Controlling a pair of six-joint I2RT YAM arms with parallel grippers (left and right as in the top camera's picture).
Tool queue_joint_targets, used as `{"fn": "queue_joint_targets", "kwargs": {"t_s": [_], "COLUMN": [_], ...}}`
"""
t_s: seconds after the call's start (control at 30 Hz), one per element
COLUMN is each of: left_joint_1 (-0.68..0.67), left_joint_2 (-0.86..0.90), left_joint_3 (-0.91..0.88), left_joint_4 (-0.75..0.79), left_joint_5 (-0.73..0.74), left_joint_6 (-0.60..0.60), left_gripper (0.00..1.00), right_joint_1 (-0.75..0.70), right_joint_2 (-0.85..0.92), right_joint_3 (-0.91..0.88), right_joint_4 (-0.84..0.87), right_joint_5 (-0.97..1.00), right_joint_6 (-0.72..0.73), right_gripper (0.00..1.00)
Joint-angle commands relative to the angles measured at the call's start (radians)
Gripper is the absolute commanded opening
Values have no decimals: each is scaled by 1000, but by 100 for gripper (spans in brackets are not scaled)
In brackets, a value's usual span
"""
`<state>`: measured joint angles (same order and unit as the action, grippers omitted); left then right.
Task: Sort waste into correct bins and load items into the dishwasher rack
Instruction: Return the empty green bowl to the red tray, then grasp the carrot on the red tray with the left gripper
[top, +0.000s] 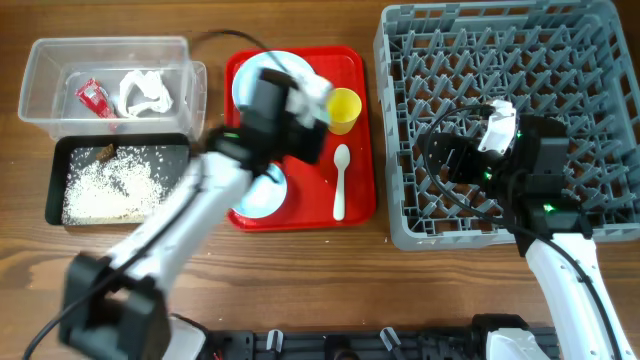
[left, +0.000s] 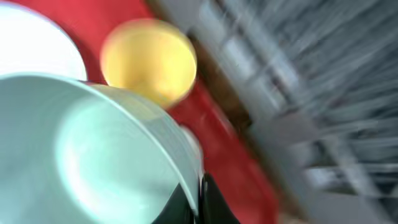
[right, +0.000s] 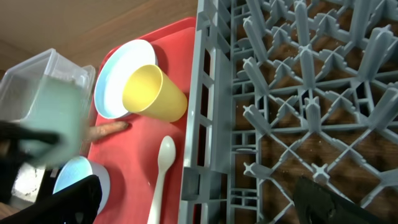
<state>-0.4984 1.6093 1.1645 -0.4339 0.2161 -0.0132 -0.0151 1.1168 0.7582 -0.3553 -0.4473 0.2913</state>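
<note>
Far-left corner tub (top: 40, 60) with one wrapper (top: 94, 97), one tissue (top: 145, 93), black tray (top: 55, 180) with rice (top: 110, 185), one lump (top: 104, 152), central red tray (top: 355, 130) with one plate (top: 242, 85), cup (top: 343, 108), spoon (top: 340, 180), bowl (top: 262, 195), second bowl (left: 93, 155) grasped by left pincer (left: 196, 202), right pincer (right: 202, 202) released over right-edge rack (top: 400, 200)

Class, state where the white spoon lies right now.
Overhead, the spoon lies at the right of the red tray, below the yellow cup, near the grey rack.

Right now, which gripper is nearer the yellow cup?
Left. The left gripper holds a bowl just beside the yellow cup; the right gripper hovers over the dishwasher rack.
</note>
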Motion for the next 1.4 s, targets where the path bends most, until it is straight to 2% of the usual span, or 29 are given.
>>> {"fn": "queue_joint_targets", "kwargs": {"t_s": [0.0, 0.2, 0.27, 0.37, 0.43, 0.53, 0.67, 0.77, 0.9, 1.03, 1.1, 1.17, 1.3, 1.37], "left_joint_1": [-114, -152, -154, -154, -154, -142, -24, 117, 252, 268, 268, 268, 268, 268], "left_joint_2": [106, 194, 194, 193, 183, 132, 21, 31, 138, 237, 283, 307, 345, 366], "left_joint_3": [1, 1, 1, 1, 1, 11, 46, 46, 46, 46, 46, 46, 46, 46], "left_joint_4": [1, -5, -4, -12, -14, -15, -10, 1, -22, -32, -28, -15, 28, 31], "left_joint_5": [-282, -289, -289, -288, -288, -289, -289, -289, -281, -266, -266, -266, -266, -238], "left_joint_6": [9, 8, 8, 4, 1, -64, -108, -185, -256, -30, 161, 265, 298, 303], "left_gripper": [4, 5, 17, 40, 46, 54, 68, 67, 66, 63, 63, 62, 61, 57], "right_joint_1": [1, 1, 1, 1, 1, 1, 1, 1, 1, 1, 1, 1, 1, 1], "right_joint_2": [6, 6, 6, 6, 6, 6, 6, 6, 6, 6, 6, 6, 6, 6], "right_joint_3": [14, 14, 14, 14, 14, 14, 14, 14, 14, 14, 14, 14, 14, 14], "right_joint_4": [2, 2, 2, 2, 2, 2, 2, 2, 1, 0, 0, 0, -1, -1], "right_joint_5": [6, 6, 6, 6, 6, 6, 6, 6, 6, 6, 6, 6, 6, 6], "right_joint_6": [7, 6, 6, 6, 4, 4, 4, 5, 4, 4, 4, 4, 4, 4], "right_gripper": [100, 100, 100, 100, 100, 100, 100, 100, 100, 100, 100, 100, 100, 100]}}
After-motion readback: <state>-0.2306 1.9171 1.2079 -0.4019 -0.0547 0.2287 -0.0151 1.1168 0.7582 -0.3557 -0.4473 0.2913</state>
